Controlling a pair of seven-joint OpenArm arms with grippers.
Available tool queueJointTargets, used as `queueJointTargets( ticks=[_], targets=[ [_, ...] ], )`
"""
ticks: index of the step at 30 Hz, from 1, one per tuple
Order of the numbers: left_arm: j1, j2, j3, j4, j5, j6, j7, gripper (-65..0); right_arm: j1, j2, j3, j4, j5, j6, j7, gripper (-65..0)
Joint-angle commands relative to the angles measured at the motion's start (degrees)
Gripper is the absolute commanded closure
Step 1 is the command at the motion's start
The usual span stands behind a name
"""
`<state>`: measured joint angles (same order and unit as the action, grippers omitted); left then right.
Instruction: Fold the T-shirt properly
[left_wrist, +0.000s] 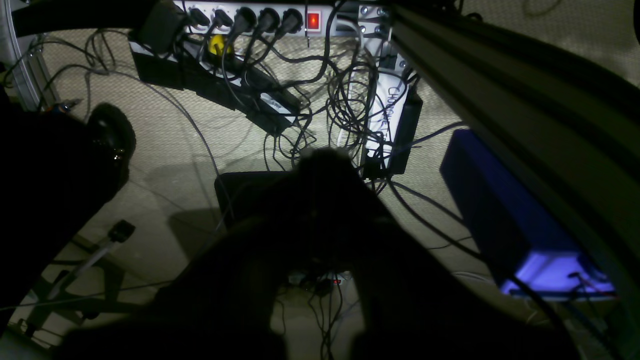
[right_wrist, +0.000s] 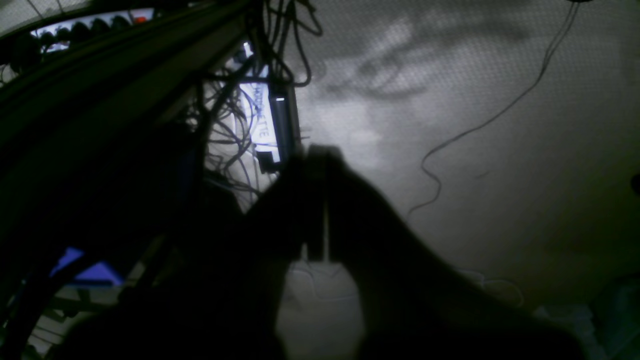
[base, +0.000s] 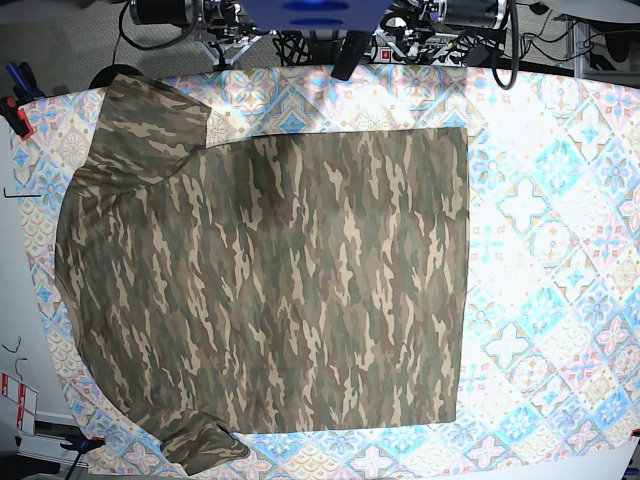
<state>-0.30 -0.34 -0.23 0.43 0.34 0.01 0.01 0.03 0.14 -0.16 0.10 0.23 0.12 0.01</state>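
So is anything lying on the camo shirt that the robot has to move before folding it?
Nothing visible does. The T-shirt lies spread flat on the patterned table with nothing on top of it. Neither gripper appears over the table.

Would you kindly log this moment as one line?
T-shirt: spread flat, unfolded | left gripper: shut, empty | right gripper: shut, empty

Table (base: 560, 250): right third bare, open for approach. T-shirt (base: 270, 290) lies flat over centre and left, stopping short of left edge; no raised obstacles on it. Far edge: frame (base: 320, 15) and cables (left_wrist: 350, 100) crowd access; cable tangle below on floor.
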Motion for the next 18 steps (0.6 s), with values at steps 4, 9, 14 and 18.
queueJointTargets(
  ticks=[4,9,14,18],
  targets=[
    [0.1,-0.1,0.1,0.0,-0.1,0.2,0.2,-0.1,0.0,0.3,-0.1,-0.1,-0.3,-0.2,0.3,0.0],
    [0.1,-0.1,0.0,0.0,-0.3,0.2,0.2,-0.1,-0.1,0.3,-0.1,-0.1,-0.3,-0.2,0.3,0.0],
    [0.1,-0.1,0.0,-0.1,-0.1,0.2,0.2,-0.1,-0.1,0.3,-0.1,-0.1,-0.3,-0.2,0.3,0.0],
    [0.2,-0.1,0.0,-0.3,-0.4,0.2,0.3,-0.1,-0.1,0.3,-0.1,-0.1,-0.3,-0.2,0.3,0.0]
  ],
)
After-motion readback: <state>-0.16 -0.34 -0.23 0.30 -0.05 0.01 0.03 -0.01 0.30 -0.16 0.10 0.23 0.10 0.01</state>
